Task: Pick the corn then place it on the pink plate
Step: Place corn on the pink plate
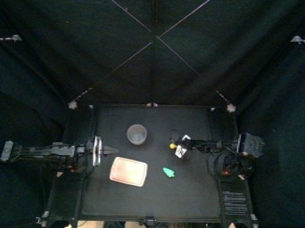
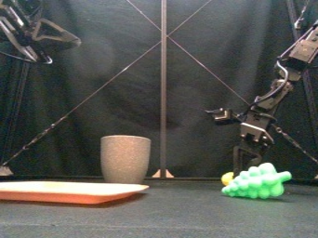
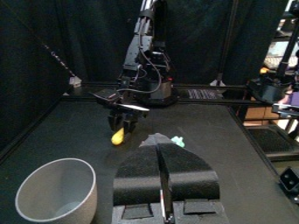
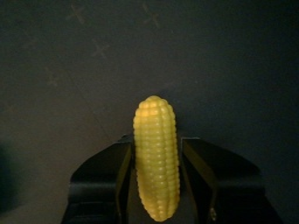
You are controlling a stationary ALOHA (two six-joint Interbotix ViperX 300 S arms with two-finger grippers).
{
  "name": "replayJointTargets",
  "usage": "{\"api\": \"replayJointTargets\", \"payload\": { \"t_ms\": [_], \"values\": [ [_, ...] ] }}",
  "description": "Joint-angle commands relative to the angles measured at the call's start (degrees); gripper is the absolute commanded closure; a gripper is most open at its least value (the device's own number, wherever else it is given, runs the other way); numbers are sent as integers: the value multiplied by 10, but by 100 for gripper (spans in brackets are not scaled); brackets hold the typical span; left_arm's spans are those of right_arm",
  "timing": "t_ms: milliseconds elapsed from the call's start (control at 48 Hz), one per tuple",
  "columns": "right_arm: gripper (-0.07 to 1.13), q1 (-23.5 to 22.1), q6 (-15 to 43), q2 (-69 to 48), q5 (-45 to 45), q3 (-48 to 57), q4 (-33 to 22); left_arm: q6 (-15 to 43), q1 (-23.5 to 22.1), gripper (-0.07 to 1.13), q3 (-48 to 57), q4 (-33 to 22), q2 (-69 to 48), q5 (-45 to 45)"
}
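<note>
On my far left, the left gripper (image 3: 163, 150) is held high above the table's (image 1: 102, 200) left edge. Its two jaws are pressed flat together with nothing between them.

Next to the right is the pink plate (image 1: 128, 170), lying flat in the near-left part of the table with nothing on it. Farther back, a little right of the plate, the grey cup (image 2: 125, 158) stands upright with its mouth open to the top view. It is apart from the plate.

Just right of the plate, not touching it, sits a green knobbly toy (image 2: 258, 182) on the table.

Beyond that toy and slightly right is the corn (image 4: 156, 162), still away from the plate, with the green toy between the two. My right gripper (image 1: 184, 145) comes in from the right and is clenched on the cob. In the right wrist view a jaw sits on each side of the corn, and the tip sticks out past them. The corn hangs low under the gripper. From the front view I cannot tell whether its lower end touches the table, because the green toy hides that spot.
</note>
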Motion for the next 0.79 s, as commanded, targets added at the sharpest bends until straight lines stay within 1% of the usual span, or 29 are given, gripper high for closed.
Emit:
{"api": "replayJointTargets", "payload": {
  "t_ms": [21, 83, 125, 250, 458, 667, 792],
  "values": [
    [53, 8, 0, -11, -1, -25, 3, 0, 1, 109, -10, 0, 1, -4],
    [59, 17, 0, -11, 0, -42, 5, 0, 0, 109, -10, 0, 1, -4],
    [61, 25, 0, -11, 0, -54, 8, 0, 1, 109, -10, 1, 1, -4],
    [61, 60, 0, -6, 0, -109, 11, 0, 1, 109, -11, 1, 1, -4],
    [61, 139, -1, 52, -2, -233, 8, 0, 1, 109, -10, 0, 0, -4],
    [59, 182, -1, 150, 4, -345, 11, 0, 1, 109, -10, 0, 0, -4],
    [55, 200, -3, 198, 4, -400, 11, 0, 1, 109, -9, 0, -1, -4]
  ]
}}
